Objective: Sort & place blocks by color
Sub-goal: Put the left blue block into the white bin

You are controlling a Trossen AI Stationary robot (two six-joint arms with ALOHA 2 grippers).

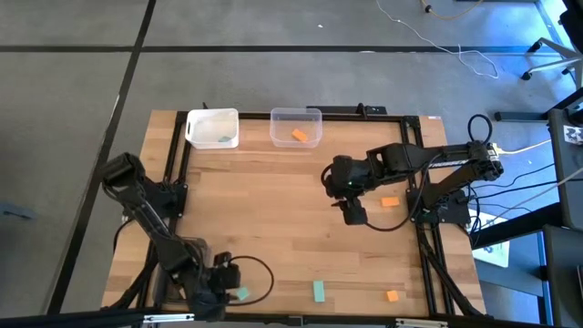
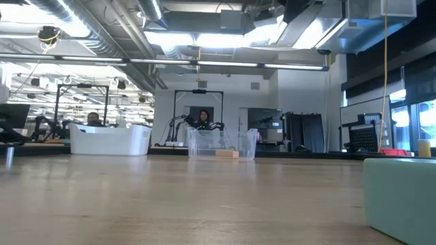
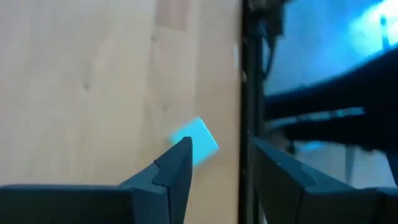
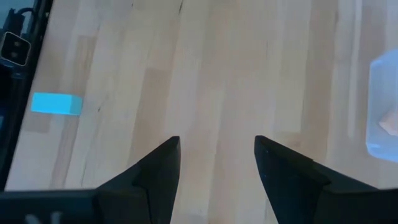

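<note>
Blocks lie scattered on the wooden table: a teal bar (image 1: 319, 291) (image 4: 56, 104) and an orange cube (image 1: 392, 295) near the near edge, and an orange block (image 1: 390, 201) by the right arm. A small teal block (image 1: 242, 293) (image 3: 198, 140) lies flat at the near edge. My left gripper (image 1: 225, 281) (image 3: 221, 146) is open just beside it, with the block past one fingertip. My right gripper (image 1: 353, 215) (image 4: 217, 143) is open over bare wood at mid-table. One teal block (image 1: 225, 138) lies in the white bin, one orange block (image 1: 299, 135) (image 2: 227, 154) in the clear bin.
The white bin (image 1: 212, 128) (image 2: 109, 139) and the clear bin (image 1: 296, 126) (image 2: 221, 143) stand side by side at the far edge. A black frame (image 3: 245, 93) runs around the table. A teal block (image 2: 402, 197) sits close to the low camera. Bare wood fills the table's middle.
</note>
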